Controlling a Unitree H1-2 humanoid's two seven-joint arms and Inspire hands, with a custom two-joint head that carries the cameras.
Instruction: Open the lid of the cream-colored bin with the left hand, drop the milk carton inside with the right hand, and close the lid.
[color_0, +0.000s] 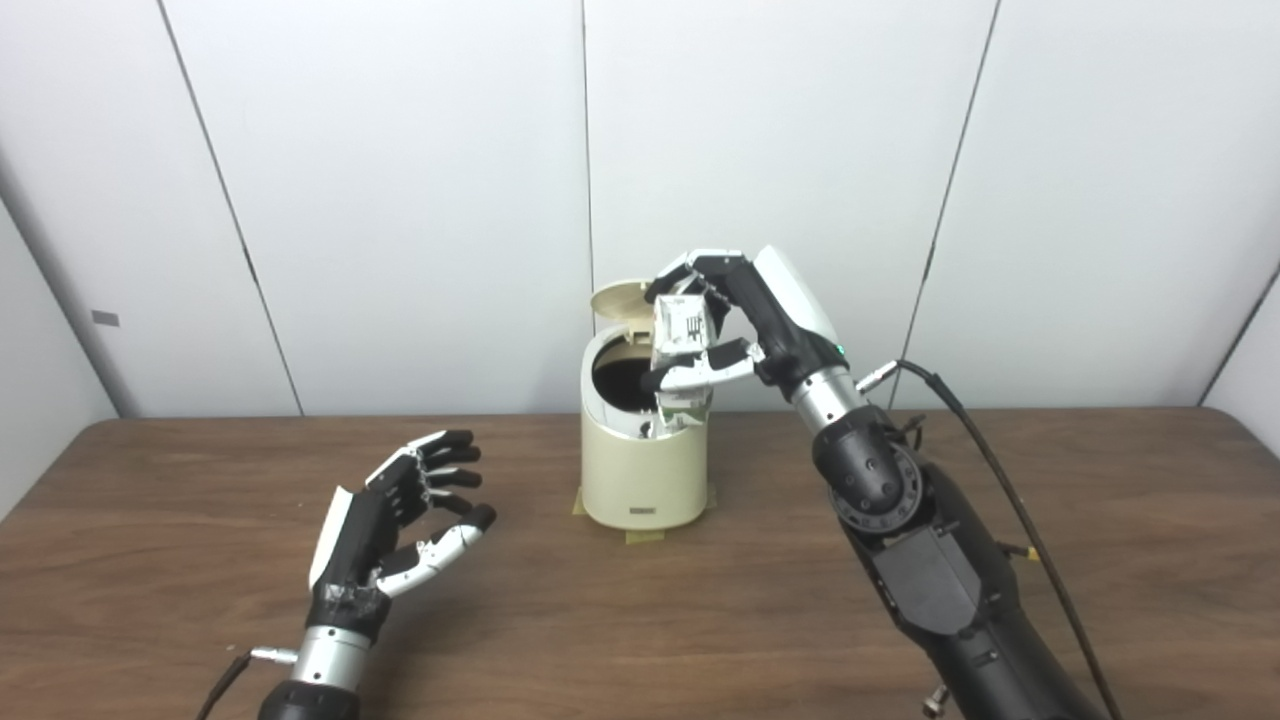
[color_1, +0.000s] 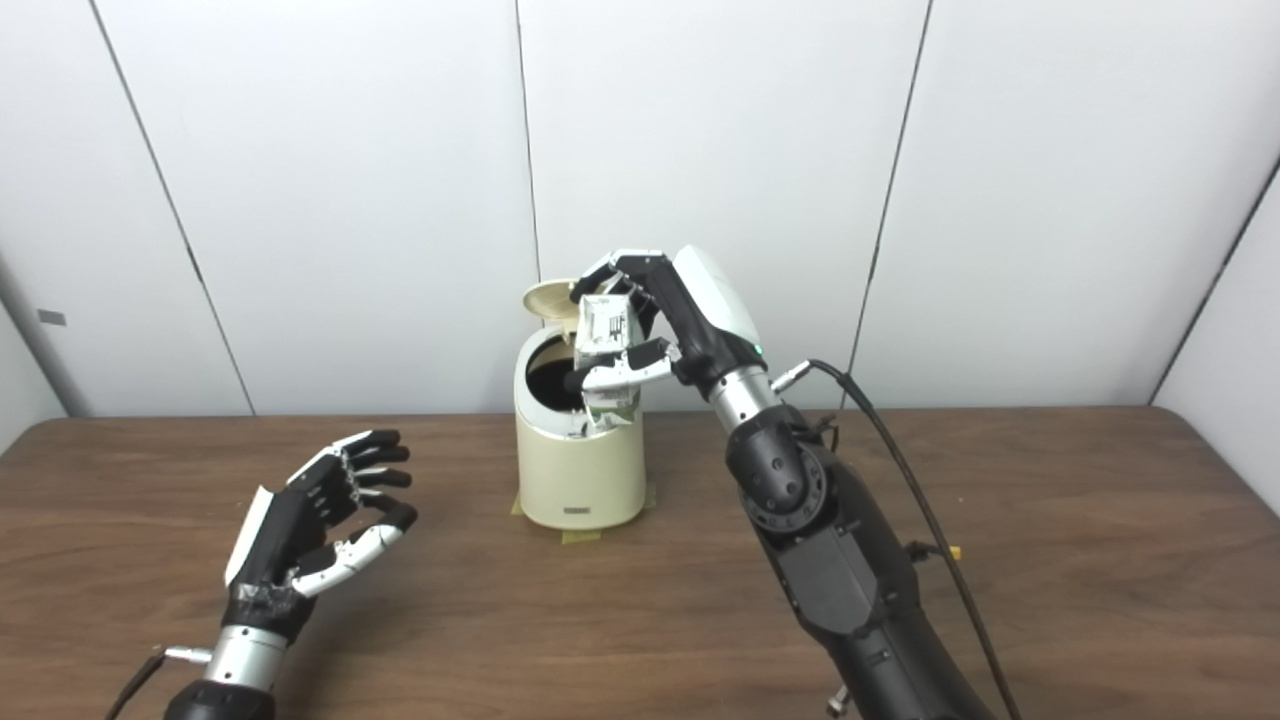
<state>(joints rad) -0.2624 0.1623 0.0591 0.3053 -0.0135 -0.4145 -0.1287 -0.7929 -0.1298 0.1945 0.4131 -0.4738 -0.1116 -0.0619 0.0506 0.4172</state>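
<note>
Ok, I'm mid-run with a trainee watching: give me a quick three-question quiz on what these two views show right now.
1. True or false: the lid of the bin is closed.
2. Where is the milk carton? A) lying on the table B) held by the right hand over the bin's rim C) held by the left hand
3. Fill in: the left hand is ____ and holds nothing, out to the left of the bin.

Key
1. False: the lid stands up behind the dark opening.
2. B: the right hand grips it, with its lower end at the opening.
3. open
</note>
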